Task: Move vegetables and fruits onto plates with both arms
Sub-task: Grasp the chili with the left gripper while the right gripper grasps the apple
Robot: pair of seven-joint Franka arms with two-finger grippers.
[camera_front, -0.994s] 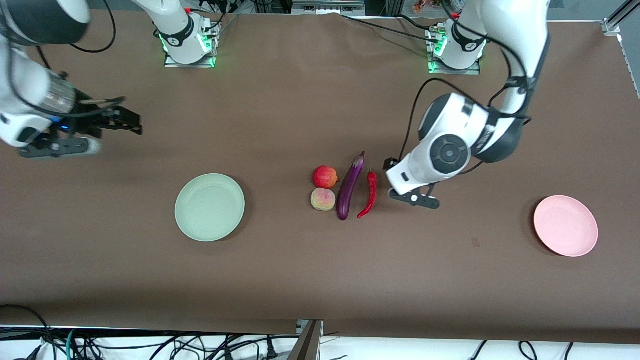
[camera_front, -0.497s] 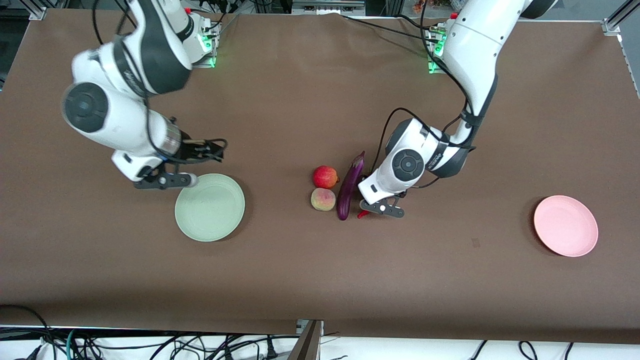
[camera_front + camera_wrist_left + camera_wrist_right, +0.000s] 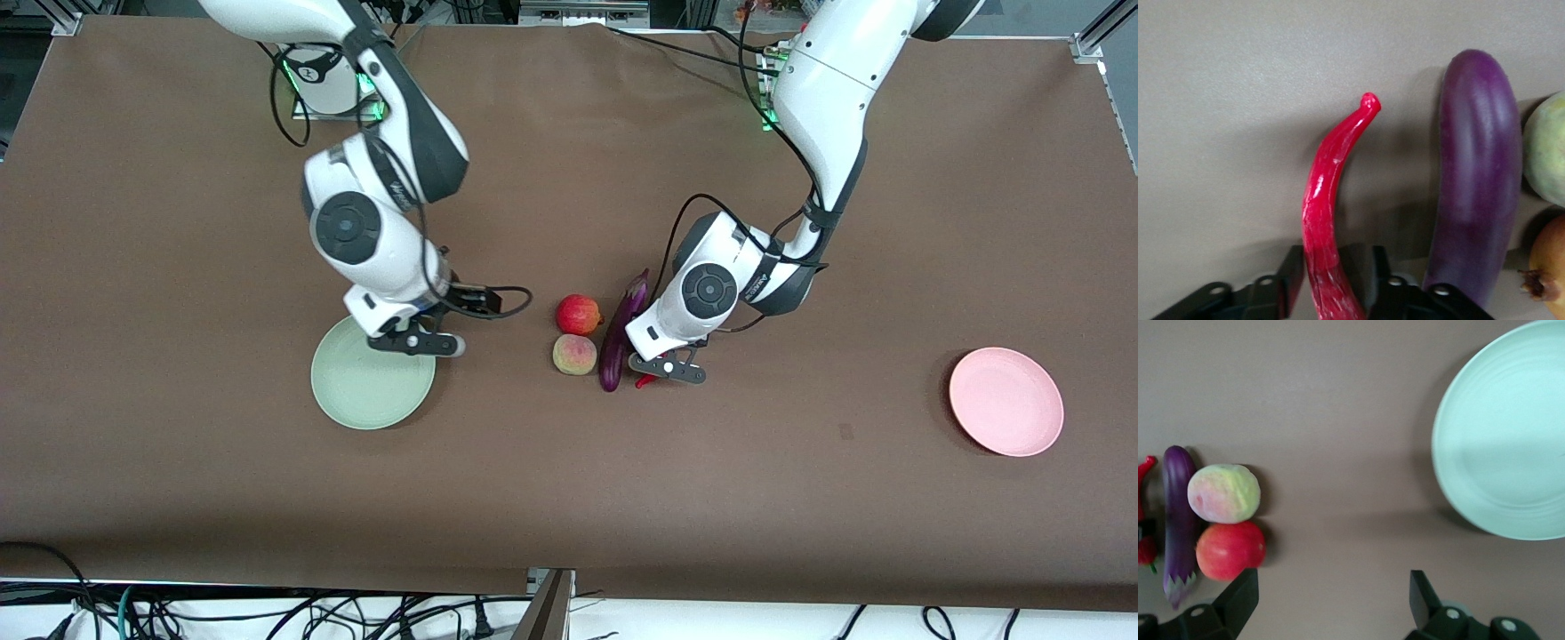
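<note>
The red chili (image 3: 1331, 187) lies on the brown table beside the purple eggplant (image 3: 613, 356); in the front view only its tip (image 3: 642, 382) shows under the left wrist. My left gripper (image 3: 1331, 267) is down over the chili, open, one finger on each side of it. The red pomegranate (image 3: 578, 314) and the peach (image 3: 574, 355) lie beside the eggplant, toward the right arm's end. My right gripper (image 3: 476, 300) is wide open and empty (image 3: 1331, 587), over bare table between the mint plate (image 3: 364, 391) and the fruits. The pink plate (image 3: 1005, 402) is empty.
The eggplant (image 3: 1478, 173) lies close alongside the left gripper's finger. The right wrist view shows the mint plate (image 3: 1505, 433), the peach (image 3: 1223, 493), the pomegranate (image 3: 1230, 550) and the eggplant (image 3: 1178, 513). Cables hang along the table's front edge.
My right arm has swung in from the right arm's end of the table, past the mint plate, toward the fruits. My left gripper has moved over and down onto the chili.
</note>
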